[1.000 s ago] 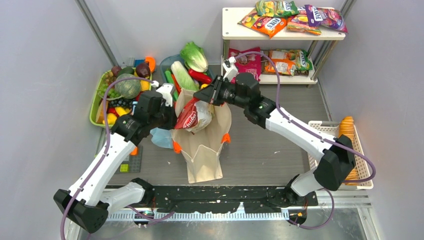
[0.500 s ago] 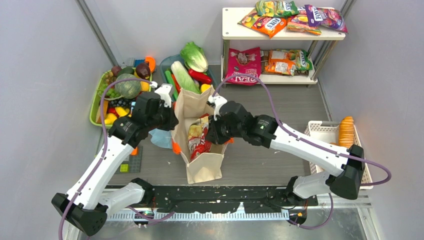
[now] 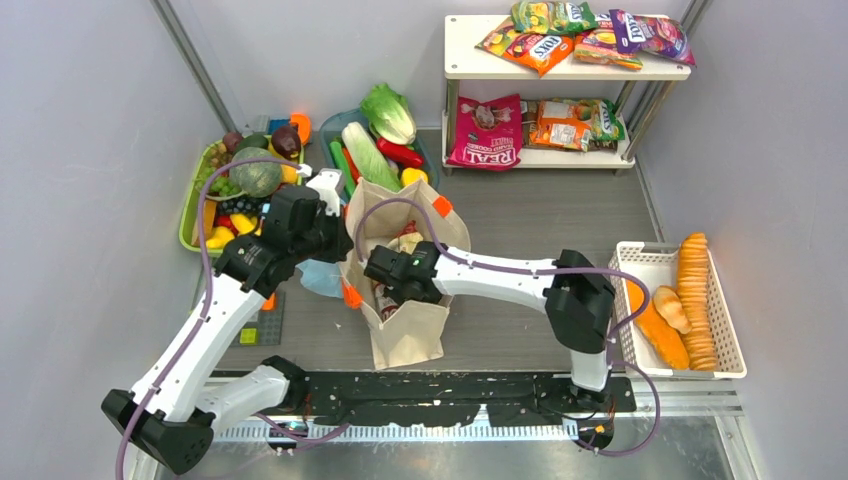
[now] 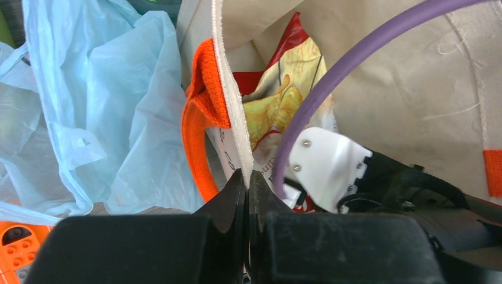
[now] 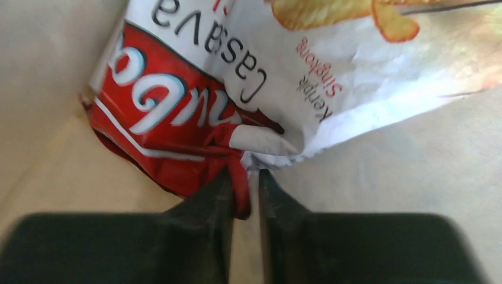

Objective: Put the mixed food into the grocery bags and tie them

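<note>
The beige canvas tote [image 3: 405, 330] stands open at the table's middle, and the thin light-blue plastic bag [image 3: 320, 275] lies crumpled at its left. My left gripper [image 4: 247, 177] is shut on the tote's left rim [image 4: 228, 89], beside the orange handle [image 4: 195, 142]. My right gripper [image 5: 247, 174] reaches deep inside the tote, its fingers nearly together with the crimped corner of a red-and-white snack packet [image 5: 177, 118] between them. From above, the right arm's black wrist is visible at the tote's mouth, with the snack packet [image 3: 405, 243] showing behind it.
A green tray [image 3: 192, 215] of toy produce and a blue bin holding the pale-green cabbage [image 3: 388, 112] sit at the back left. A white shelf [image 3: 470, 62] carries more snack packets. A white mesh basket [image 3: 640, 262] with bread is at the right.
My right arm has swung down from above the tote's mouth into the bag, carrying the red packet in with it. The left gripper has kept its hold on the rim.
</note>
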Available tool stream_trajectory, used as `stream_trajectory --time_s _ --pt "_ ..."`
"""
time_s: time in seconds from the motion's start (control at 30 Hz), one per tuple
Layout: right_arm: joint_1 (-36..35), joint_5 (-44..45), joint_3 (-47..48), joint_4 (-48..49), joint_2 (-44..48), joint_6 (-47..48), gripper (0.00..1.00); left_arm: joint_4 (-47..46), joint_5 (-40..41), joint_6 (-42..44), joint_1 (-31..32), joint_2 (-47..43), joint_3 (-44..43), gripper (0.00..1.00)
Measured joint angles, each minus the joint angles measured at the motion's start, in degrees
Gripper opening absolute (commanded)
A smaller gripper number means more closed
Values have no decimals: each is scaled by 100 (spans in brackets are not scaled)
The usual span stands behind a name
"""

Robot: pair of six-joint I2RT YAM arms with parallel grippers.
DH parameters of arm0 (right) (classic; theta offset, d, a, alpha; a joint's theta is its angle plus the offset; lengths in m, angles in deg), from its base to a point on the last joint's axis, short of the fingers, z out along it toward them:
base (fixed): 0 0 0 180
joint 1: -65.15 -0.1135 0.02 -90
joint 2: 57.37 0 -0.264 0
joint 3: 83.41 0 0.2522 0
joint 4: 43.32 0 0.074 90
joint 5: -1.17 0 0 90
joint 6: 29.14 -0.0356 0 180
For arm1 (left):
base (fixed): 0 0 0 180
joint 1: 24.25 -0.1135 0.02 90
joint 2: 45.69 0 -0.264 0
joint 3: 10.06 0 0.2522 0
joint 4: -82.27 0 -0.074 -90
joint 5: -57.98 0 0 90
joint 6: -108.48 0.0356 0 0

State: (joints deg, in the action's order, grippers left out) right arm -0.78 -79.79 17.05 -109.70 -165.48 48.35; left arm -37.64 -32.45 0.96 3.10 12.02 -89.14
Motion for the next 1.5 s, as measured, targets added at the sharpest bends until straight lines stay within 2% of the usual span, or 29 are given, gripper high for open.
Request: stream_trajectory --time_s 0.03,0.1,0.23,0.4,0.5,0.67,0.9,0.97,1.0,1.07,1.1,1.13,1.17,1.23,1.33,1.5 --pt "-13 20 -42 -83 -2 4 50 13 31 0 0 -11 0 0" --pt "-35 101 -44 -234 138 57 62 26 59 0 -4 -20 0 0" --pt "-20 166 219 -396 734 4 68 24 68 -2 -11 -33 2 0" --pt "195 188 1121 -417 1473 -96 75 22 66 0 -11 -125 68 0" --pt "435 278 1440 -420 1744 -144 76 22 63 0 -11 -155 92 0" --pt "1014 678 1606 -448 1838 -203 76 15 61 -2 -11 -164 105 0" --pt "1873 793 1515 -474 1838 -153 74 2 -11 0 -11 -162 107 0" --pt "1980 678 1327 -400 1838 -136 70 -2 -24 0 -11 -162 107 0" --pt "2006 573 1207 -345 1838 -133 65 -4 -24 0 -11 -162 107 0" --pt "2039 229 861 -140 1823 -149 47 -4 -15 0 -11 -162 107 0" --pt "2046 81 734 -90 1801 -166 31 -2 -4 -2 -11 -162 107 0" --pt "2050 -57 638 -46 1759 -203 23 -2 17 -2 -11 -162 107 0" --pt "2055 -179 573 0 1714 -240 11 -2 35 -2 -11 -162 114 0" --pt "2061 -306 533 72 1644 -295 6 -4 48 -2 -11 -162 127 0" --pt "2065 -170 669 -48 1613 -310 5 -20 70 -2 -11 -164 138 0" --pt "2028 1054 2011 -1075 1176 -254 6 -59 136 0 -11 -229 151 0"
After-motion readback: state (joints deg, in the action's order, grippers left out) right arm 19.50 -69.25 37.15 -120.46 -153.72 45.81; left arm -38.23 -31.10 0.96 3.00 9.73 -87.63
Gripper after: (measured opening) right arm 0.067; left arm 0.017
